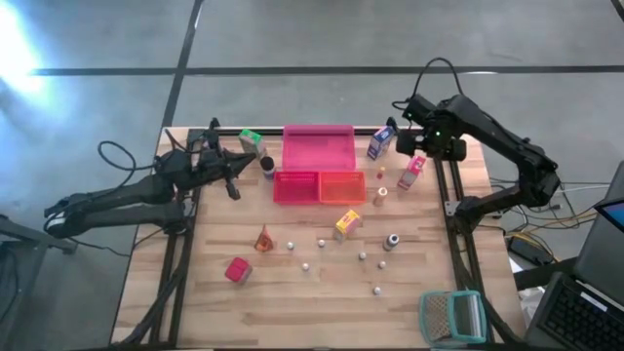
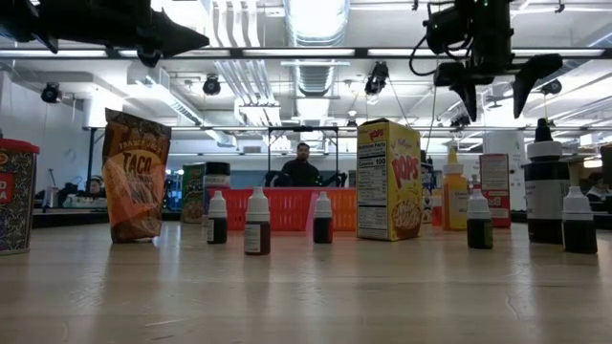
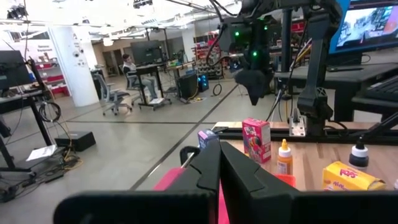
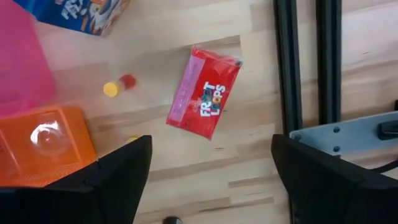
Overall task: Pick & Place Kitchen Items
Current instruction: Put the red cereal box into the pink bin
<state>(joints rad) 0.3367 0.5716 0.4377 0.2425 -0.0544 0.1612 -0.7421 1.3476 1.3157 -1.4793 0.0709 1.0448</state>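
Observation:
A pink-red Froot Loops carton rests on the wooden table near its right rail, and it shows in the high view as the pink carton. My right gripper hangs above it, pointing down and open, with its fingers well above the carton and touching nothing. A blue carton stands just beyond it. My left gripper is shut and empty, raised over the table's left side, near a green carton. A yellow Pops carton, a red pack and an orange taco bag stand mid-table.
A large pink tray sits at the far middle, with a red tray and an orange tray in front of it. Small bottles with white caps dot the table's middle. A teal-framed mesh thing lies at the near right corner. The dark rail runs beside the carton.

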